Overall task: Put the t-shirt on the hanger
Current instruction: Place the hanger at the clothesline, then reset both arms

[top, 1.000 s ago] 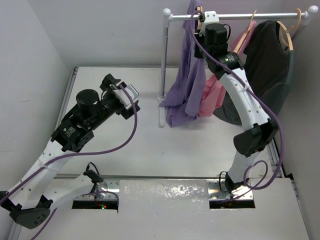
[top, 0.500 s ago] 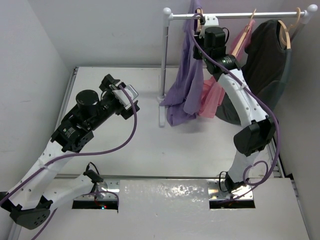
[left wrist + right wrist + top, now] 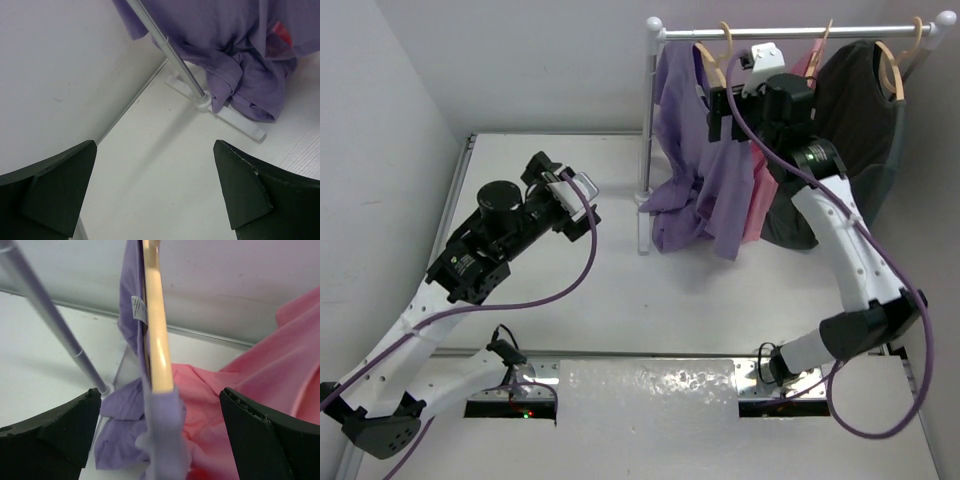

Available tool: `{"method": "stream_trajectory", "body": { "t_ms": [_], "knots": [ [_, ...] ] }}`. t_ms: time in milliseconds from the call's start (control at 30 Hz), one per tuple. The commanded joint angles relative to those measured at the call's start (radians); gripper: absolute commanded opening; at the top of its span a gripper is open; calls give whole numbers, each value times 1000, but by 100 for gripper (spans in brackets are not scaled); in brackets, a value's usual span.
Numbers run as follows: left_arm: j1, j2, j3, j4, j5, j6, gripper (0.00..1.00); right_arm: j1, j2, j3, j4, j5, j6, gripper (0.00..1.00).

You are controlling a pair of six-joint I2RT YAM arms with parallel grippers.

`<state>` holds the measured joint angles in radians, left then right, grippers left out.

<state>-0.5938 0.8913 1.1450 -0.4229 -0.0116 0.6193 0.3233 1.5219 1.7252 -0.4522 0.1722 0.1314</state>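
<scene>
The lavender t-shirt (image 3: 692, 150) hangs from the tan hanger (image 3: 717, 62) on the rail, its lower part bunched by the rack's foot. In the right wrist view the hanger's bare arm (image 3: 156, 335) runs down into the shirt's cloth (image 3: 167, 440). My right gripper (image 3: 720, 115) is open beside the shirt's shoulder. Its fingers stand wide on either side of the hanger arm without touching it (image 3: 159, 395). My left gripper (image 3: 582, 205) hovers open and empty over the table left of the rack, with only the tabletop showing between its fingers (image 3: 155, 195).
The clothes rack's upright pole (image 3: 647, 140) stands just left of the t-shirt, on a white foot (image 3: 240, 120). A pink shirt (image 3: 758, 190) and a black shirt (image 3: 860, 110) hang to the right on like hangers. Walls close in at the left and back.
My right gripper has opened and drawn back to the right, letting go of the hanger. The t-shirt has swung and spread out wider on it. The left arm stayed still.
</scene>
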Motion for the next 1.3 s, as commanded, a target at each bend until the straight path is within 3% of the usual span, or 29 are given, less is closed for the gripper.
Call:
{"method": "stream_trajectory", "body": {
  "t_ms": [0,233,300,367,467,533,667,767,933,1033,1100,1267],
  "knots": [
    [12,0,-10,38,6,-12,100,13,-113,-27,-20,-56,-73,99],
    [87,-23,-160,88,-73,-39,100,20,-365,-104,26,-161,-170,99],
    [144,-31,-270,81,-122,-134,100,19,-469,-214,134,-264,-161,99],
    [178,-44,-385,85,-155,-211,100,22,-525,-368,211,-469,-138,99],
    [219,-90,-514,148,-200,-250,100,25,-554,-574,251,-563,-24,99],
    [245,-112,-573,177,-221,-244,100,39,-546,-672,235,-545,26,99],
    [321,-150,-645,248,-274,-219,100,106,-592,-976,300,-369,40,99],
    [360,-167,-695,292,-269,-216,100,125,-586,-1099,357,-349,39,99],
    [414,-186,-738,329,-211,-249,100,125,-559,-1265,395,-238,45,99],
    [462,-212,-766,400,-231,-377,100,125,-546,-1340,443,-197,62,99],
    [497,-221,-762,406,-237,-468,100,123,-534,-1366,475,-180,71,99],
    [574,-233,-749,401,-220,-513,100,125,-511,-1375,469,-174,74,99]
  ]
}}
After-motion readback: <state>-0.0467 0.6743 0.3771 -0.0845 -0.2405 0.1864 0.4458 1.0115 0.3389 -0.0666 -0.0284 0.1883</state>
